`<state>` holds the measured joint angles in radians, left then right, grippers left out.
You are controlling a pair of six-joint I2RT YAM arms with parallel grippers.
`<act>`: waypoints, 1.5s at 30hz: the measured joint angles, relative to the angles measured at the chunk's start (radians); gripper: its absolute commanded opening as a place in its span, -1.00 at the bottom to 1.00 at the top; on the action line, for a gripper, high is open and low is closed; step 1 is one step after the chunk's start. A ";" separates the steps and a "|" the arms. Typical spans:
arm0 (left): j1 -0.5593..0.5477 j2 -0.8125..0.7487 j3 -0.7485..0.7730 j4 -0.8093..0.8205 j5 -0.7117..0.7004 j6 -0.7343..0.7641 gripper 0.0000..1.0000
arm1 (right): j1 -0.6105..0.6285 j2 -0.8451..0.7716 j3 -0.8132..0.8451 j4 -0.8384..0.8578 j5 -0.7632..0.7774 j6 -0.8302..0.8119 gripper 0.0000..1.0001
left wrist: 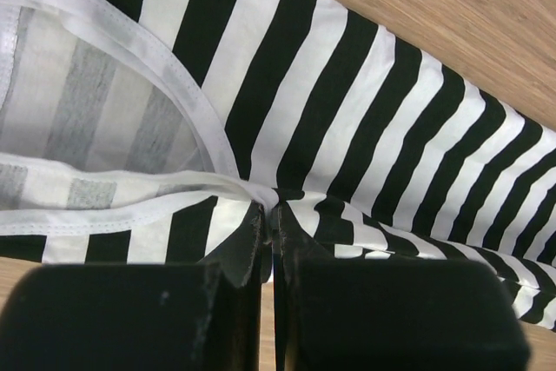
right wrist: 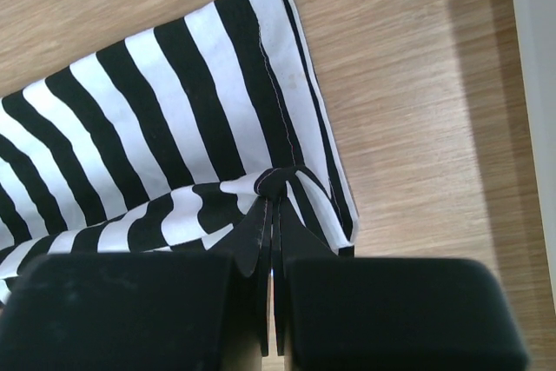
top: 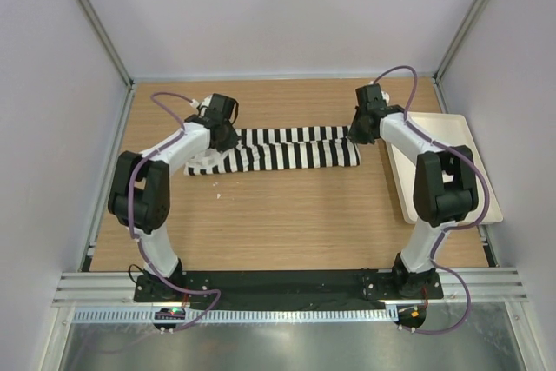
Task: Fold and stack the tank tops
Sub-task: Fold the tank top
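- While both hands pinch cloth, the tank top (top: pixel 295 149) lies as a long striped band stretched between them on the table (top: pixel 287 232).
- The left gripper (left wrist: pixel 269 215) has its jaws clenched on a bunched fold right at its tips. The white-trimmed opening sits just up and to the left of them.
- The right gripper (right wrist: pixel 274 193) has its jaws pressed together on a small pucker near the hemmed end. The corner of the cloth lies just to the right of its tips.
- For a clean fold, I judge that both hands should rise together and level, with the band kept taut between them so the middle does not sag.
- The held edge should then be laid squarely over the opposite edge, and the hands should release only once the cloth rests flat.
- A lopsided lift would likely twist the band or pull the trimmed end out of line.
- How many layers each pinch holds cannot be told, because the fingertips bury the cloth under them.
- In the overhead view the left wrist covers the strap end, so its shape there is hidden.
- The white tray (top: pixel 460 132) lies to the right of the right hand, partly covered by that arm.
- Only one top shows in these views.
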<state>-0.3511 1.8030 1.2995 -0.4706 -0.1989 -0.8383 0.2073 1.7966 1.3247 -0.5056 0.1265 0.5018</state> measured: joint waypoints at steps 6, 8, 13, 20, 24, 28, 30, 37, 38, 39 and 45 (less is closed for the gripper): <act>0.001 0.041 0.040 -0.016 -0.003 0.012 -0.99 | -0.002 0.040 0.033 -0.002 0.011 0.000 -0.98; 0.002 0.056 0.055 -0.020 -0.007 0.013 -0.92 | -0.003 0.059 0.047 -0.002 0.018 0.001 -0.95; 0.014 0.128 0.119 -0.019 0.001 0.031 -0.65 | -0.011 0.115 0.087 0.002 0.042 0.011 -0.39; 0.047 0.170 0.148 -0.011 0.045 0.063 0.13 | -0.027 0.143 0.108 0.039 0.104 0.031 0.07; 0.050 0.104 0.126 -0.007 0.046 0.080 0.46 | -0.030 0.086 0.045 0.092 0.097 0.030 0.07; 0.050 -0.023 0.075 0.001 0.047 0.088 0.46 | -0.030 -0.019 -0.053 0.118 0.055 0.029 -0.04; 0.050 -0.080 0.048 0.008 0.047 0.088 0.45 | -0.030 -0.045 -0.085 0.137 0.031 0.030 -0.05; 0.055 -0.084 0.020 0.016 0.060 0.098 0.43 | -0.021 -0.050 -0.197 0.161 -0.007 0.030 -0.04; 0.058 -0.068 0.021 0.017 0.062 0.102 0.42 | -0.019 -0.048 -0.208 0.161 -0.006 0.029 -0.08; 0.061 -0.048 0.024 0.017 0.065 0.107 0.42 | -0.018 -0.043 -0.213 0.157 -0.006 0.028 -0.20; 0.090 0.098 0.112 -0.003 0.068 0.121 0.40 | -0.007 -0.036 -0.243 0.166 0.007 0.028 -0.98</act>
<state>-0.2615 1.9015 1.4113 -0.4740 -0.1310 -0.7174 0.2005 1.7603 1.0821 -0.3401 0.1337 0.5301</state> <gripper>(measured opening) 0.703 0.047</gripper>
